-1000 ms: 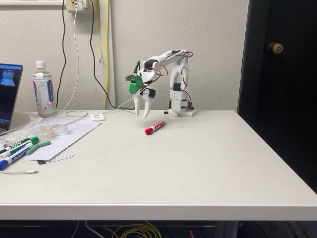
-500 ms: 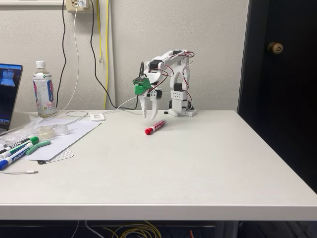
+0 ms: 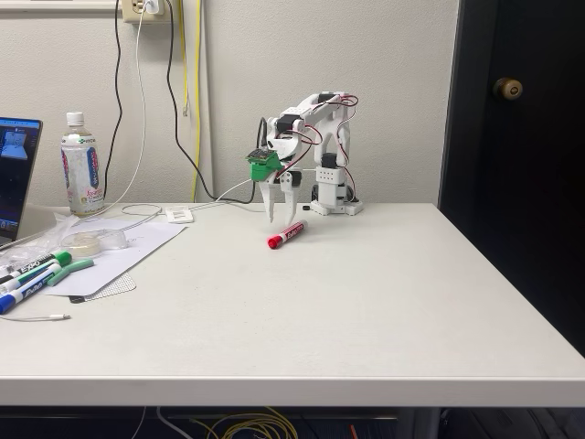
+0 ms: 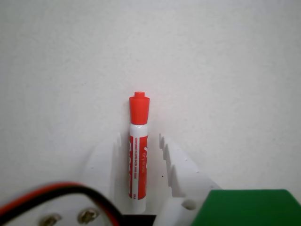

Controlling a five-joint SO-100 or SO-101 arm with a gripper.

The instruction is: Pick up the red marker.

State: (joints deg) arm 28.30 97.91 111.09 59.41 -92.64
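While the arm (image 3: pixel 311 123) bends forward from its base at the back of the table (image 3: pixel 366 302) in the fixed view, its gripper (image 3: pixel 272 217) points down, fingers slightly apart, just above and behind the red marker (image 3: pixel 286 234). That marker lies flat, red cap toward the front, with bare tabletop all around and other markers (image 3: pixel 32 274) far left. From the wrist view, the marker (image 4: pixel 138 150) lies lengthwise between the parted fingers (image 4: pixel 176 172), white barrel, red label, cap pointing away, untouched.
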